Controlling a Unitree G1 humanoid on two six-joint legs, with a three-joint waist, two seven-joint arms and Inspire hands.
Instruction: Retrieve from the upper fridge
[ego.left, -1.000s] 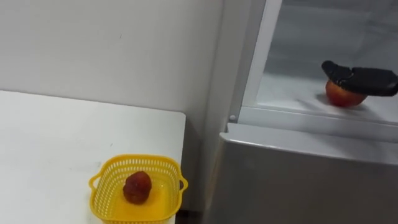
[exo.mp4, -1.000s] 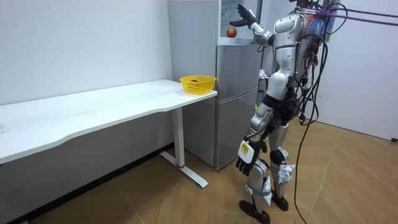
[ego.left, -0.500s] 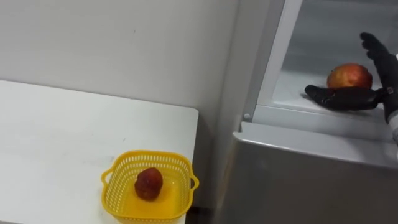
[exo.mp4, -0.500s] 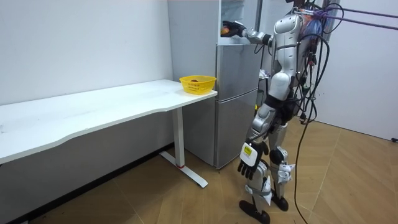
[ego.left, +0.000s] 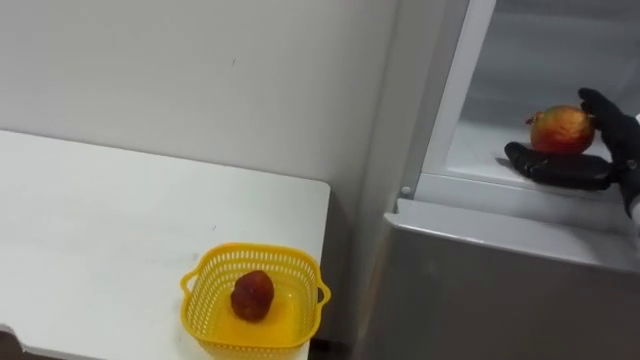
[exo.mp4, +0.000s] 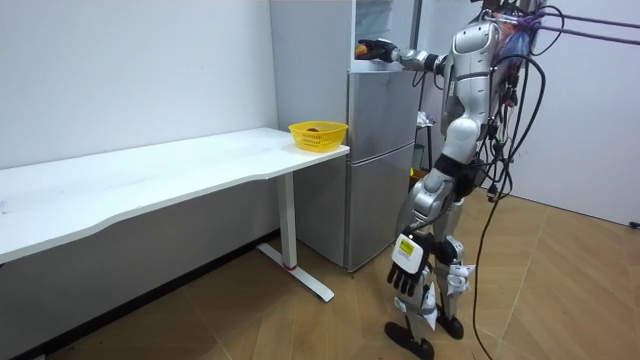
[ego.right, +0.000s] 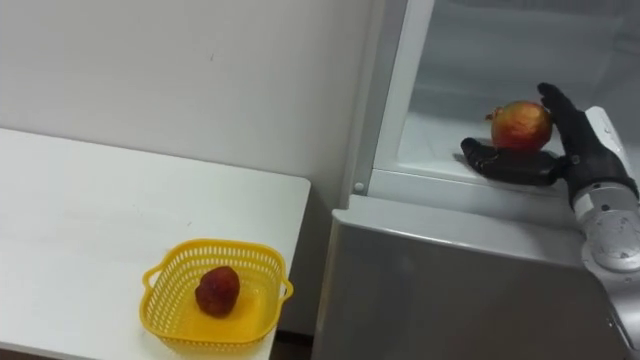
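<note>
Stands upright directly in front of the grey fridge (ego.right: 450, 290), facing it. Reaches the right arm up into the fridge's open upper compartment. Holds the right hand (ego.right: 565, 155) just inside that compartment, near its front edge, curled round the red-yellow apple (ego.right: 520, 124), thumb low in front of the fruit, fingers (ego.right: 556, 105) up behind it. Apple in that grasp, inside the fridge's upper compartment, just over the white shelf floor; can't tell whether it touches the shelf. Lower fridge door shut, right beneath the hand.

Lets the left hand (exo.mp4: 403, 272) hang low in front of the fridge's bottom part, well apart from the apple, fingers loose, holding nothing.

White surface (ego.left: 90, 230) next to the fridge's left side, narrow gap between. Yellow basket (ego.left: 205, 305) upright on the surface corner nearest the fridge, one dark red fruit (ego.left: 253, 296) lying inside it. White wall (ego.left: 200, 80) behind the surface, running up to the fridge's left side.
</note>
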